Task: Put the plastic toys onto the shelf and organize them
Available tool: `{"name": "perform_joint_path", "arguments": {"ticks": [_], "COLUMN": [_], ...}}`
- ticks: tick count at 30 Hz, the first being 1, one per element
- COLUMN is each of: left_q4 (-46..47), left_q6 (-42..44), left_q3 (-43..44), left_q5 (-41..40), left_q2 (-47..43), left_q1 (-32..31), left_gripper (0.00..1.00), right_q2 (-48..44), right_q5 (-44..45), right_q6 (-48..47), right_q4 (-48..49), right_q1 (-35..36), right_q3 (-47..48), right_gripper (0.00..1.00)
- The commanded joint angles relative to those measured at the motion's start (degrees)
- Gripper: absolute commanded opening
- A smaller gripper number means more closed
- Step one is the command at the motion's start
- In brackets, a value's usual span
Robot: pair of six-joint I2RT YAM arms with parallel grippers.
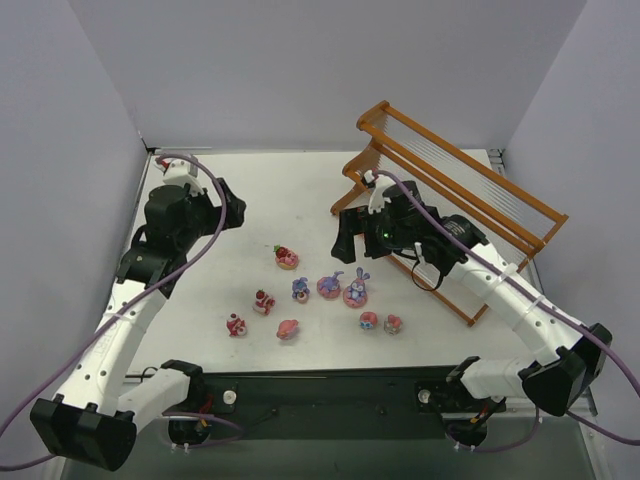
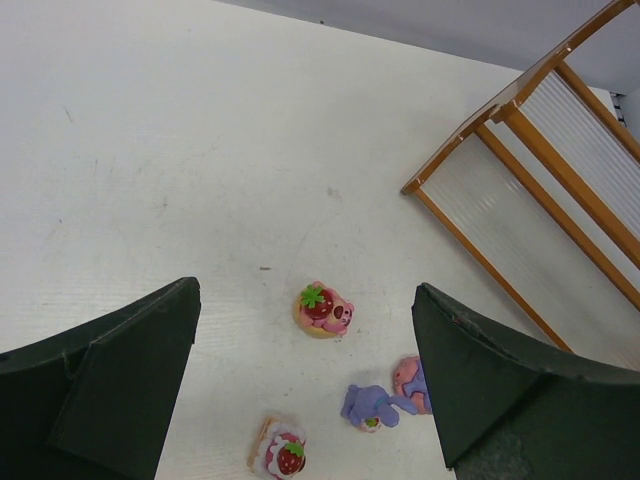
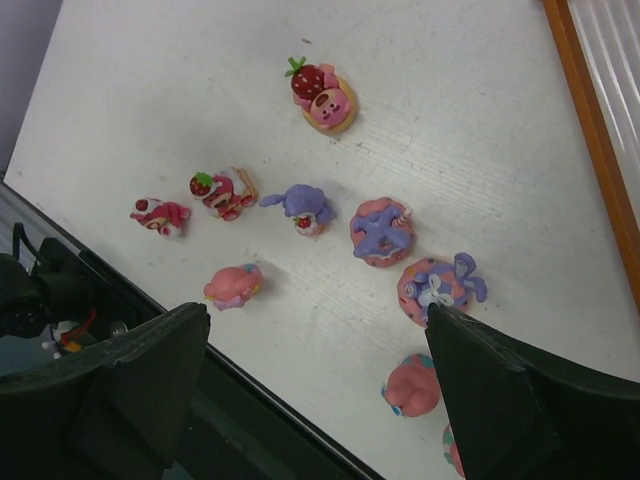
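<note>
Plastic toys (image 1: 329, 287) scattered on white table (image 1: 280, 200), wooden shelf (image 1: 455, 185) at right rear — left jaws, right jaws spread wide

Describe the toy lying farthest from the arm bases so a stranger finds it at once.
Start at the orange wooden shelf on the right; the toys lie scattered on the white table left of it. The far toy sits alone at the cluster's back edge. Only it has a pink face under a red strawberry on a round tan base.
</note>
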Motion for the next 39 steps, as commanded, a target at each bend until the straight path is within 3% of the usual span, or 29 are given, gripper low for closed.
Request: {"name": "perform_joint_path", "arguments": {"ticks": [1,6,10,15,21,24,33,38,39], "left_q4": [4.55,4.03,4.11,4.29,4.11,4.02,3.67,3.32,3.32], "left_q6": [-0.74,4.01,5.68,6.21,6.48,6.56,6.83,7.27,7.35], "left_q3": [-2.06,-1.71,-2.15,-2.24,-2.15,-2.15,-1.89,-1.53,-1.53], "left_q5": [-4.02,-5.51,-5.43,-5.25,-6.04,-6.13,-6.57,-6.92,-7.09], "left_q2": [-0.32,-0.23,-0.23,0.12,0.38,0.39,0.82,1.0,1.0], "left_q1": [-1.14,-1.76,-2.28,-3.25,-3.69,-3.87,-4.13,-4.22,-4.22], "left_gripper": [0.97,0.97,0.98,0.97,0.97,0.97,0.97,0.97,0.97], "right_q2": [1.56,3.05,5.16,9.73,11.84,12.9,15.36,15.19,15.1], "right_q5": [4.41,7.75,14.41,18.47,24.18,24.19,21.99,22.26,22.34], "right_q6": [0.74,-1.55,-0.5,-0.5,-0.14,-1.02,-2.08,-2.08,-1.91], "right_q4": [-0.87,-3.25,-3.33,-1.84,2.46,4.83,11.43,13.1,13.36], "right_q1": [1.22,2.19,2.63,3.07,3.16,3.07,2.98,2.8,2.63], "right_q3": [-2.3,-5.99,-8.8,-9.86,-13.63,-14.43,-16.8,-18.03,-18.12], "right_gripper": [0.93,0.88,0.77,0.65,0.59,0.56,0.37,0.35,0.3]}}
